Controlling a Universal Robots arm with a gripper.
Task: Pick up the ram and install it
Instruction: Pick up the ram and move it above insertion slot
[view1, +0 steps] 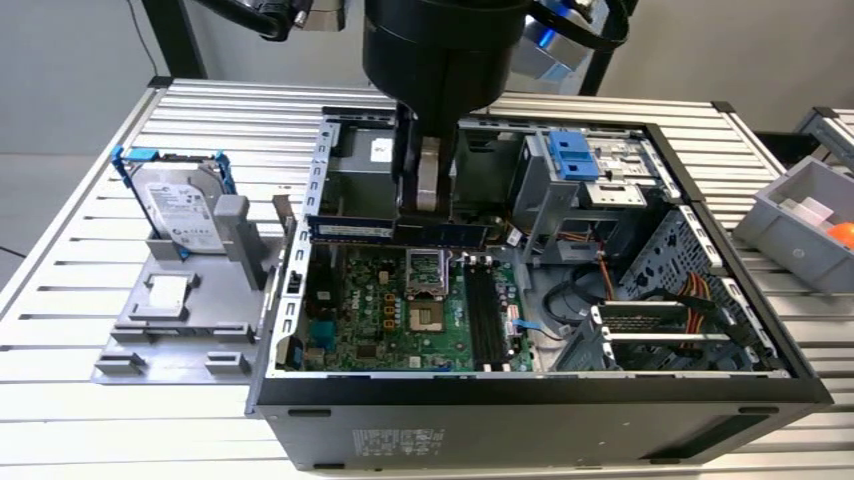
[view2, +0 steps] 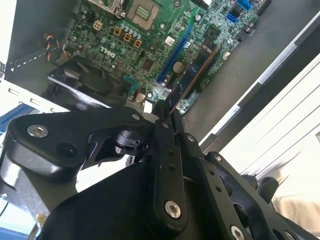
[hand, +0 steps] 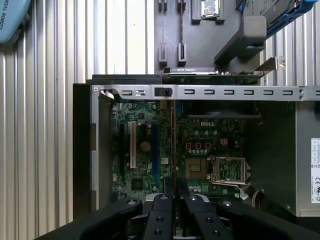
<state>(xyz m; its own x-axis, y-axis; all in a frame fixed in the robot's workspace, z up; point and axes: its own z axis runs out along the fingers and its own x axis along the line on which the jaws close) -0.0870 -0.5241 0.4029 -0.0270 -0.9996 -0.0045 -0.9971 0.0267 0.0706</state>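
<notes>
blue, long thin circuit-board ram stick (view1: 350, 229) pinched in black two-finger gripper (hand: 173, 198), jaws narrow, closed on its middle. stick held level over green motherboard (view1: 380, 310) inside open black computer case (view1: 534, 430).

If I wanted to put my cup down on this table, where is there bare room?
Bare slats: the exterior view's left corner nearest the camera, bordered by the drive holder and the case; and the right side, between case and bin. Inside the case is crowded: the gripper holds the ram there.
</notes>
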